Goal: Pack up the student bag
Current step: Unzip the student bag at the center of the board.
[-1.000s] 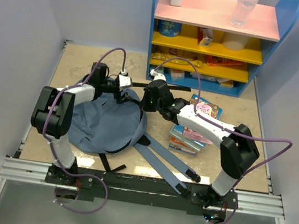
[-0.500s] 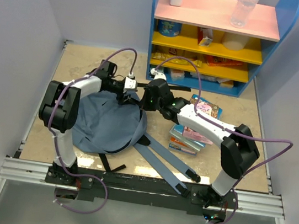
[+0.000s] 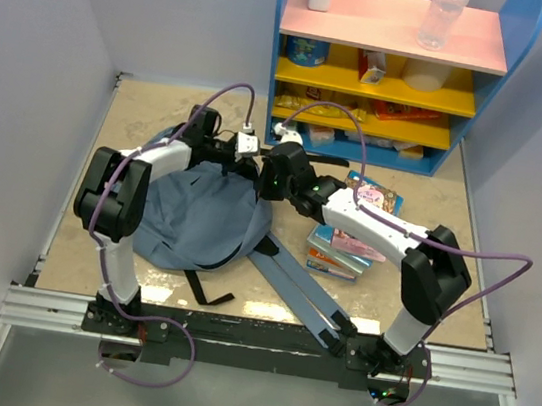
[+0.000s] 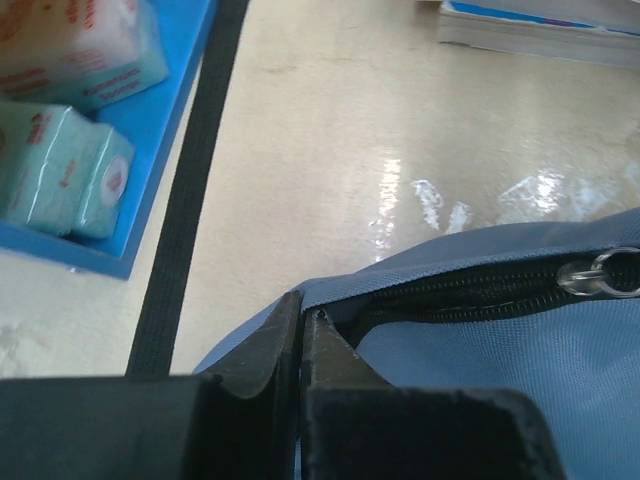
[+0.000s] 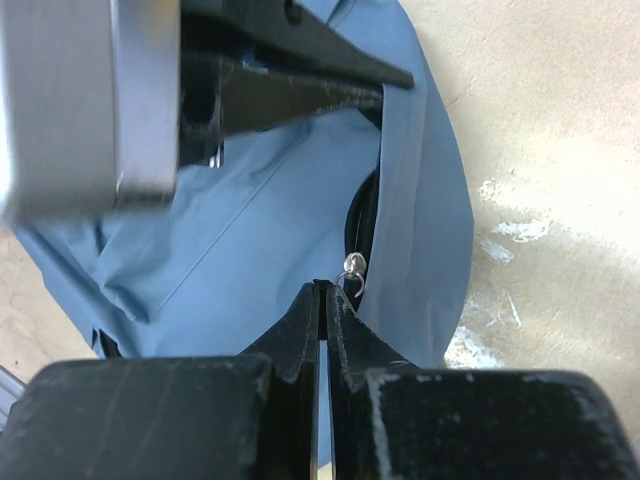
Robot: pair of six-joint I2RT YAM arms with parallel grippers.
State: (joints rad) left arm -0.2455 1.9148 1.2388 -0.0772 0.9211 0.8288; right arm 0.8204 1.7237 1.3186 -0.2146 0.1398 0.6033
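Two pairs of fingers meet at the far rim of the student bag [image 3: 197,223]. The bag lies slumped on the left half of the worktop [image 3: 142,114], and its padded shoulder straps [image 3: 299,288] trail toward the near edge.

Your left fingers [image 4: 265,350] are pressed together. Their tips sit right at the bag's seam, where the black zipper [image 4: 450,295] ends. You cannot tell from the wrist view whether any cloth is nipped between them. A silver zipper pull [image 4: 590,275] lies further along that zipper, well clear of the tips. A thin black webbing strap [image 4: 185,200] runs flat across the worktop just beyond the bag. Pale teal packets [image 4: 70,175] sit on the blue base past the strap.

Your right fingers [image 5: 290,335] are also pressed together, with no gap showing. Their tips rest against the blue fabric just beside the pull's small ring, and the zipper opening curves away above them. Whether they grip fabric is not clear either. From above, the two wrists are near each other over the bag's far right corner.

A stack of colourful books [image 3: 352,240] rests on the worktop under your right forearm, to the right of the bag. The shelf unit [image 3: 377,24] stands at the back.
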